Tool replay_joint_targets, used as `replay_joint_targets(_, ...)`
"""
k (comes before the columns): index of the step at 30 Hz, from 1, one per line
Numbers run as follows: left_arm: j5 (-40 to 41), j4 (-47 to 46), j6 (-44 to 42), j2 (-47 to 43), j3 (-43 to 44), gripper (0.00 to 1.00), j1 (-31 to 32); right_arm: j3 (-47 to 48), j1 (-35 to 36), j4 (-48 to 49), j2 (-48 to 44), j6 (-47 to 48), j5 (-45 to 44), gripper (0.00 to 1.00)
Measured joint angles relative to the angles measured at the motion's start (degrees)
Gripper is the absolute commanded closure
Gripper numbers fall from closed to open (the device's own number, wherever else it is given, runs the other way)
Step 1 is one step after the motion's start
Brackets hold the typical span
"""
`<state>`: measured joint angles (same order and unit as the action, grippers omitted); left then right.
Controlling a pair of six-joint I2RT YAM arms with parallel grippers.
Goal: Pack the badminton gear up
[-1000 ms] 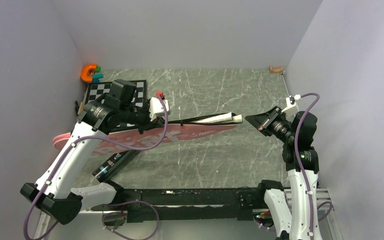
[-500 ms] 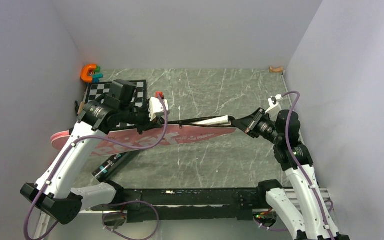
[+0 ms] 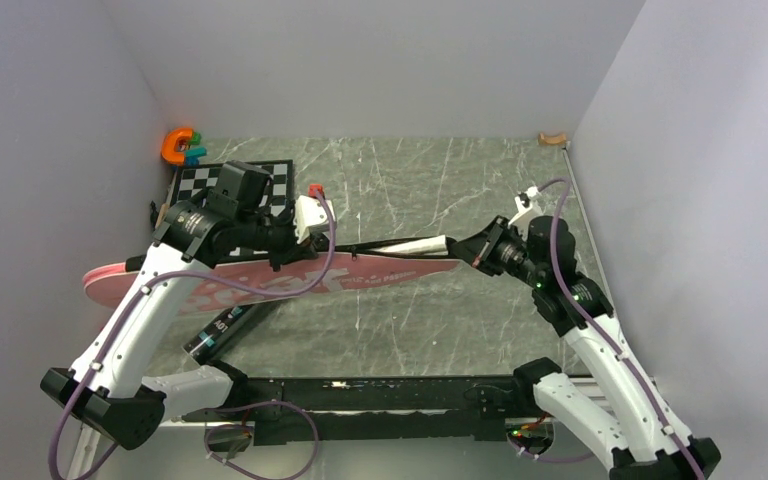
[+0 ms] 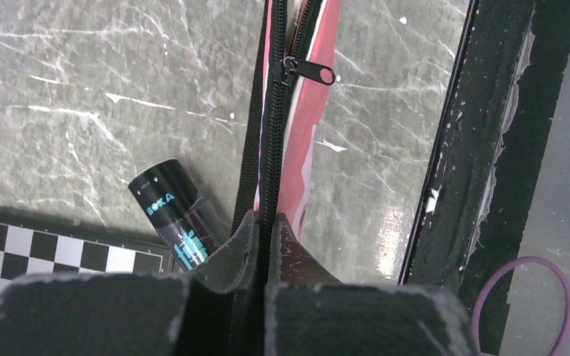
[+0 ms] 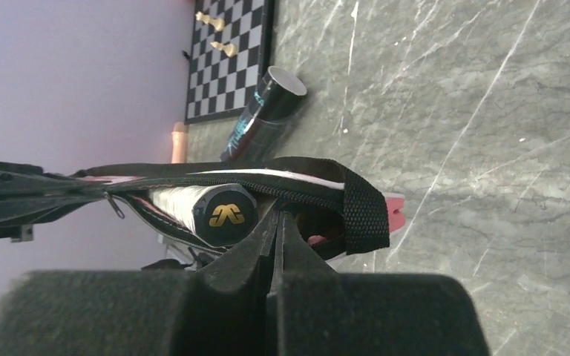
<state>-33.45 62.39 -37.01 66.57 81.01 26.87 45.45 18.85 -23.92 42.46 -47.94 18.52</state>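
The pink bag (image 3: 380, 272) hangs above the desk (image 3: 440, 180), held lengthwise by the left arm. The left pincer (image 4: 265, 222) is clenched on the black zip edge around the middle of the bag. The zip pull (image 4: 308, 73) sits further along that seam. The right pincer (image 5: 280, 219) is shut on nothing, its tips pushing into the open narrow end, just beside the strap loop (image 5: 360, 204). That end is unzipped, and a white racket handle (image 5: 219, 211) pokes out of it, its black cap facing the wrist camera. The black tube (image 3: 222, 328) lies on the desk under the bag, next to the chessboard (image 3: 200, 182). I can't see any shuttlecocks from here.

The bag looks like soft, thin cloth that would sag and fold if the left grip let go, so the stitched zip tape and the strap are probably the safest places to hold it. The rackets inside look light but long and stiff, so they could slide out of the open end if it tips down. The tube looks smooth, hard and likely to roll, so I'd take it across its middle.
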Motion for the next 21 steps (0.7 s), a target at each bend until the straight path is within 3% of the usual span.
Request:
replay_joint_targets(11,1.3,1.3,0.2,-0.5,0.0,1.00,-0.3,5.7,6.0,-5.3,4.5,3.4,-7.9,0.86)
replay_joint_targets(16,-1.2,-0.5,0.2,-0.7,0.0,1.00,0.0,14.4,7.0,-14.1,4.7,7.0,-13.0,0.76)
replay_joint_targets(21,-3.3,-2.4,0.2,-1.6,0.0,1.00,0.4,24.5,7.6,-19.6,4.7,10.2,-17.5,0.73)
